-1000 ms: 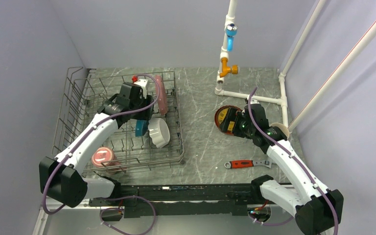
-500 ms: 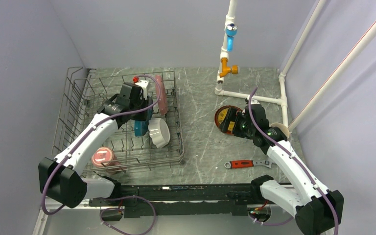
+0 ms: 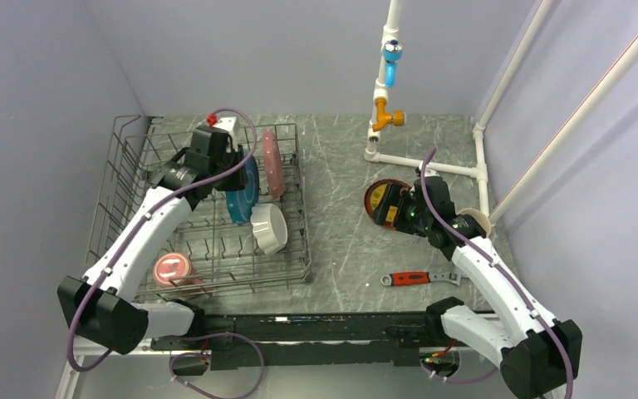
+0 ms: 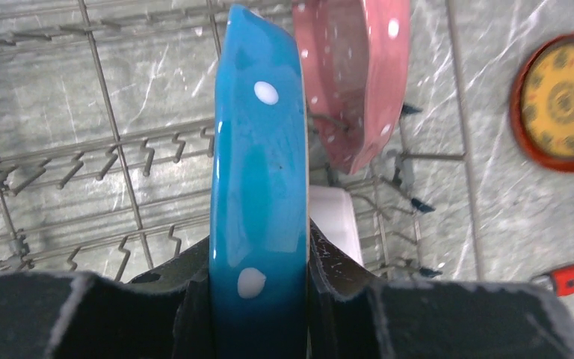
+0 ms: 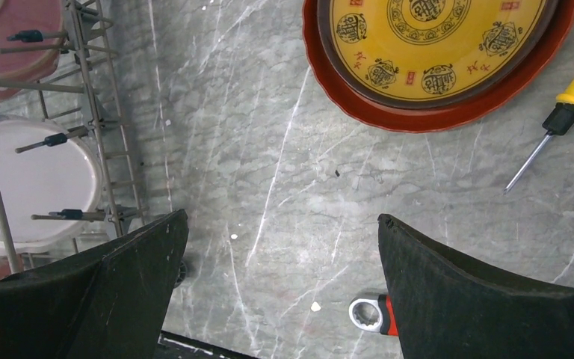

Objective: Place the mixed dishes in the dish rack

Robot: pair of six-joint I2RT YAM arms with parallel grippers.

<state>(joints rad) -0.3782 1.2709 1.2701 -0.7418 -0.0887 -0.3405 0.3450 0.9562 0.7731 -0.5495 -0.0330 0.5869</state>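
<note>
The left claw point(image 4: 258, 278) is clamped on the rim of the blue plate point(image 4: 258, 172), holding it on edge over the dish rack point(image 3: 120, 191), just beside the pink scalloped plate point(image 4: 355, 82). That pink plate already stands tilted between tines. I cannot tell whether the blue plate's lower rim touches the wires yet.

The step in hand looks like slotting this plate. To do it well, keep the plate upright and parallel to the pink one, then bring its lower edge straight down into a free gap between two rows of tines. Leave a clear space so the two rims do not knock. Let go only once the tines carry the plate, since a plate freed early would likely tip onto its neighbour.

The rack also holds the white scalloped bowl point(image 3: 268, 226) near its right side and the pink mug point(image 3: 172, 268) at its near left corner. Not yet loaded, the red-brown plate point(image 5: 437, 60) lies flat on the table point(image 3: 341, 241). The right claw point(image 5: 282, 217) hovers near it with jaws spread wide and nothing between them. The cream cup point(image 3: 483, 219) sits mostly hidden behind that arm
</note>
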